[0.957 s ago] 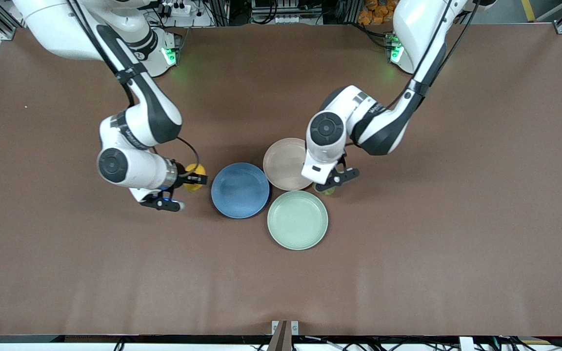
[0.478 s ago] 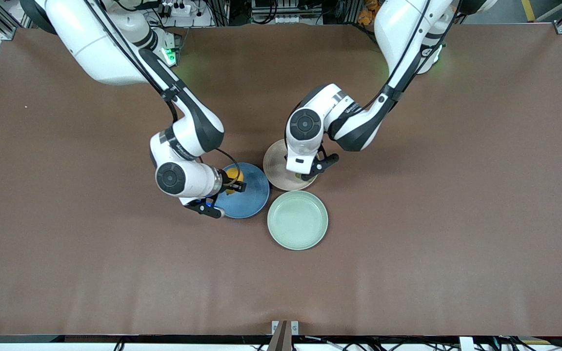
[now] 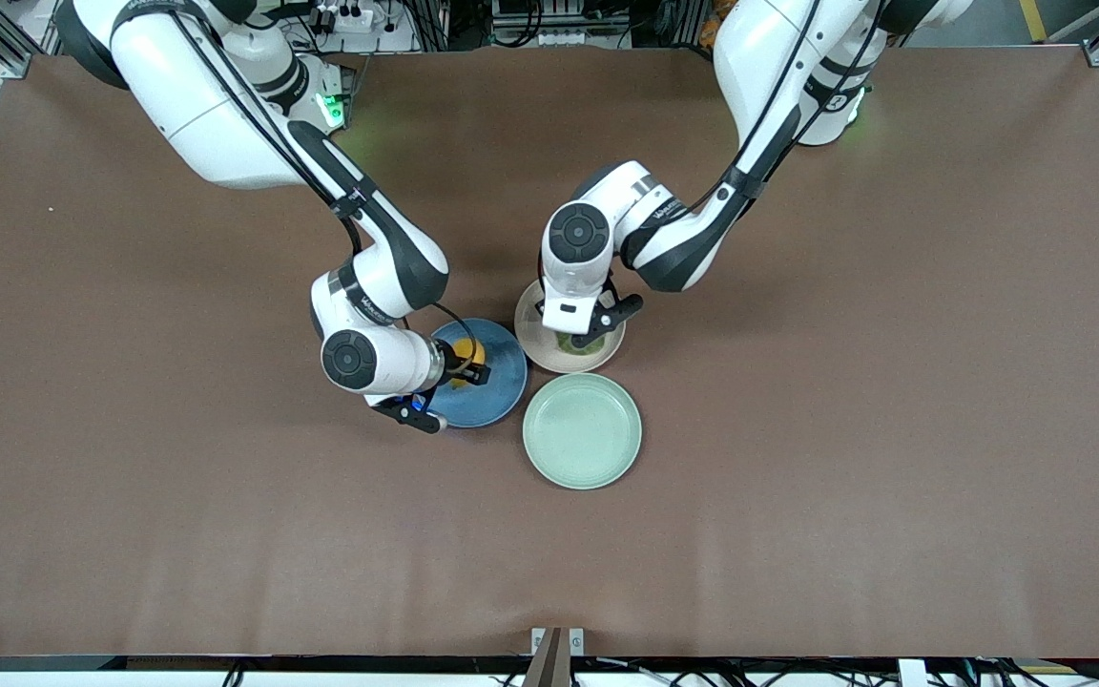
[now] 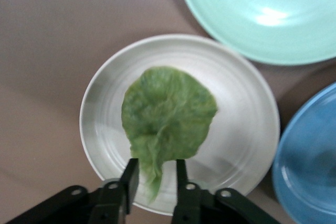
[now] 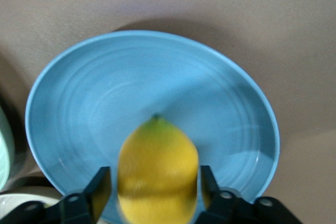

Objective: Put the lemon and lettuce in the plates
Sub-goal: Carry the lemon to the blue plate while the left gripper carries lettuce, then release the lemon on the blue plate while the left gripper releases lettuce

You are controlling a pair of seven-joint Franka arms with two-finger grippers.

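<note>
A: Right wrist view: the right hand [image 5: 152, 192] is letting go of the lemon [image 5: 157, 171], fingers opening at its sides, nub pointing away from the hand, over the blue plate [image 5: 79, 103].

B: And the left hand [image 4: 155, 179]?

A: It has let go of the lettuce [image 4: 168, 116], fingers open around its stem; the leaf is over the middle of the beige plate [image 4: 236, 103].

B: So both drops look straight down?

A: Probably. The mint plate [image 3: 582, 431] lies nearer the front camera on the surface [image 3: 893, 429].
</note>
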